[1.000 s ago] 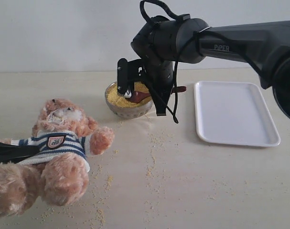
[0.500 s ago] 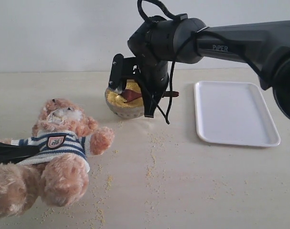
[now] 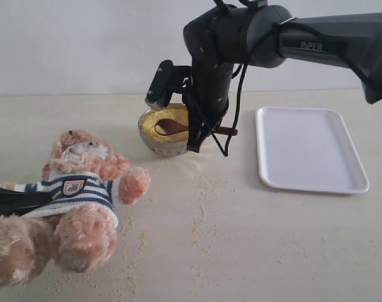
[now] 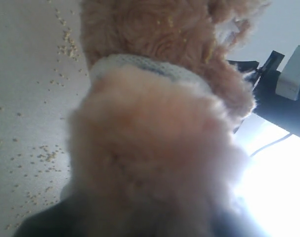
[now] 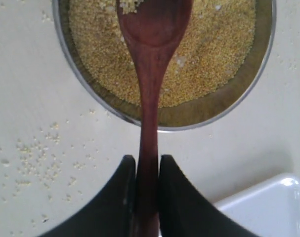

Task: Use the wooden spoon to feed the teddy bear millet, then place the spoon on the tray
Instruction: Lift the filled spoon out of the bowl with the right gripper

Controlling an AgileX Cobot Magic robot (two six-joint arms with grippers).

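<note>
the right gripper (image 5: 147,167) pinches the spoon (image 5: 149,98) handle, scoop hovering over the millet (image 5: 214,54) in the bowl (image 5: 224,106). keep it level towards the bear (image 3: 77,189), across the bowl from the tray (image 3: 310,148); left jaws most likely closed on the bear.

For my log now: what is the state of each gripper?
Left gripper: most likely closed on the teddy bear.
Right gripper: closed on the wooden spoon.
</note>
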